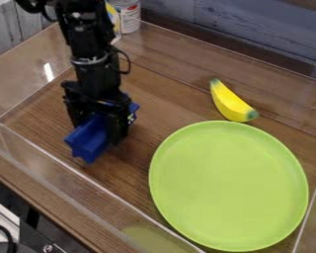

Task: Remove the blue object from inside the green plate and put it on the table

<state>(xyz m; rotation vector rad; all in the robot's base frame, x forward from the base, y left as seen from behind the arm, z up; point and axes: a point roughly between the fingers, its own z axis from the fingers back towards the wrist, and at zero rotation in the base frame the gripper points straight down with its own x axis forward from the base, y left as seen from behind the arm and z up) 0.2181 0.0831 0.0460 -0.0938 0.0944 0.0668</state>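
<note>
Your pincer [100, 117] is at the left of the frame, low over the blue object [88, 141]. Whether it is pinching the object or only standing around it, you cannot tell, because its dark fingers hide the middle part and the tips are difficult to separate from their own shadow.

From here, I judge that the main work is done and that you only need to release and rise. If the fingers open too little, one of them could catch on the object and drag or tip it when you lift. If you move sideways before you are fully up, you could push it against the clear wall at the lower left, since it lies near there.

The blue object lies below the pincer and partly between its fingers; one end comes out toward the lower left, and a small blue part shows at the upper right of the fingers. It seems to rest on the table [168, 94], outside the green plate [228, 186], which is at the lower right and well apart from it.
</note>
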